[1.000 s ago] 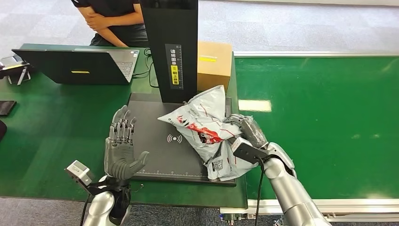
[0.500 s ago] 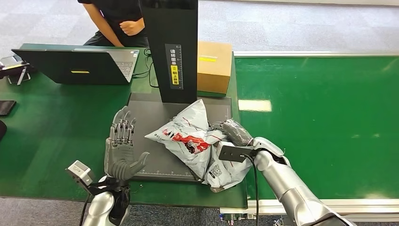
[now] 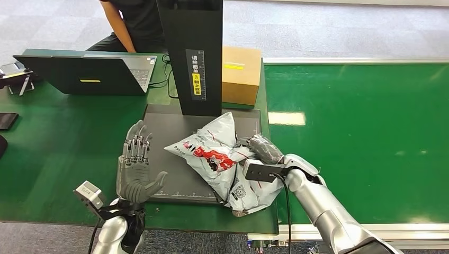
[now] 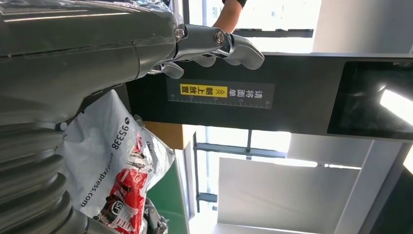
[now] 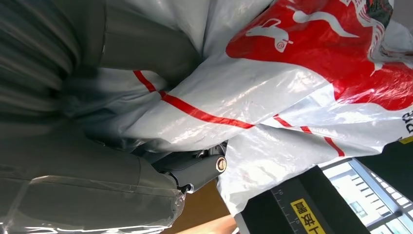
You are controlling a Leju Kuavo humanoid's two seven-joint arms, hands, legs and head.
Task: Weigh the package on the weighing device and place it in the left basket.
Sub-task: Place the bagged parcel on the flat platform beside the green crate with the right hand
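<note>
A white and grey plastic package (image 3: 217, 156) with red print lies crumpled on the dark weighing platform (image 3: 169, 132), its near end hanging over the platform's front right corner. My right hand (image 3: 263, 150) grips the package's right side; the right wrist view shows the bag (image 5: 292, 87) wrapped around my right hand (image 5: 136, 48). My left hand (image 3: 136, 169) stands upright with fingers spread at the platform's left front edge, apart from the package and holding nothing. In the left wrist view the package (image 4: 112, 165) lies beyond my left hand (image 4: 209, 46).
The scale's black column (image 3: 191, 58) rises behind the package. A cardboard box (image 3: 241, 74) stands to the column's right, and an open laptop (image 3: 84, 74) sits far left. A person (image 3: 132, 24) sits behind the table. The green conveyor surface (image 3: 360, 132) stretches to the right.
My right hand lowered the package from a raised tilt down onto the platform, then held still. The person behind the table shifted their arms. My left hand stayed put.
</note>
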